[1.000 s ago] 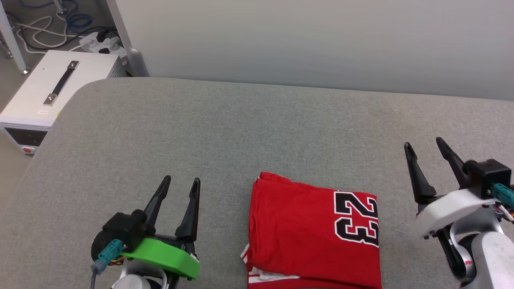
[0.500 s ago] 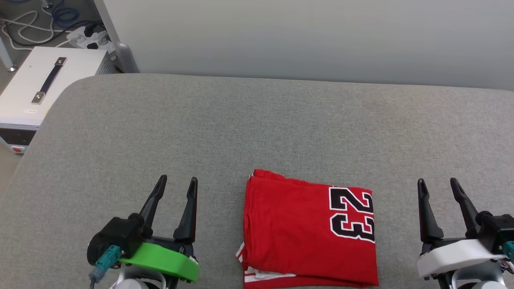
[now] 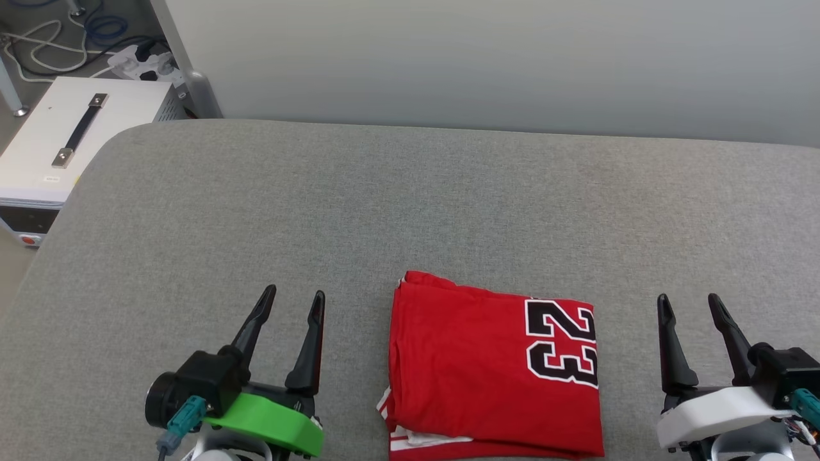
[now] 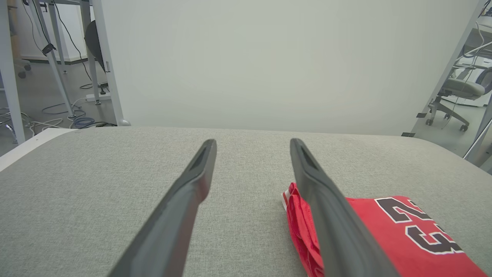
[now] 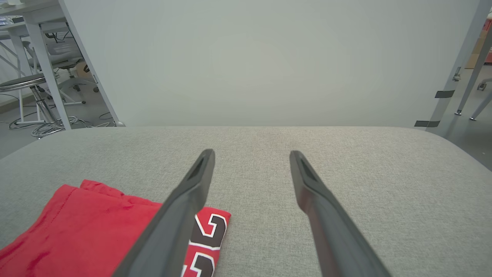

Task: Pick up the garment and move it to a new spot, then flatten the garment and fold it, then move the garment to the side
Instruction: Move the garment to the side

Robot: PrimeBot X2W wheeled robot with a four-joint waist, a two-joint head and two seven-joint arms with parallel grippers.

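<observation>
Garment: red jersey-style shirt [image 3: 474,378], folded into a thick rectangle and lying flat at the near edge of the grey fabric-covered tabletop [image 3: 410,205], a little right of the middle.
Writing: a black, white-outlined "23" sits on the shirt's right part, with the digits turned sideways in the head view. A small label on the white box is too small to read.
Trim: a red-and-white striped band [image 3: 400,438] and a bit of white cloth peek out at the shirt's near left corner.
Left arm: the left gripper [image 3: 295,293], on a green wrist mount [image 3: 269,426], is at the near edge, left of the shirt and apart from it. Its two long dark fingers are spread, with bare grey cloth between them.
Right arm: the right gripper [image 3: 687,298], on a white wrist mount [image 3: 711,413], is near the near right corner and apart from the shirt. Its jaws are likewise spread and hold nothing.
Off the tabletop: a white box with a black strap handle [image 3: 83,137] stands past the far left corner, with a white power strip [image 3: 144,64] and loose cables [image 3: 45,54] beyond it.
Left wrist view: it shows the stacked fold layers along the shirt's left edge and, far right, a grey office chair [image 4: 459,88].
Right wrist view: the shirt's right edge and its digits are partly behind one finger. At far left is what looks like a round dark stool [image 5: 23,82].
Backdrop: a plain pale wall panel [image 3: 487,57] runs along the far edge.
</observation>
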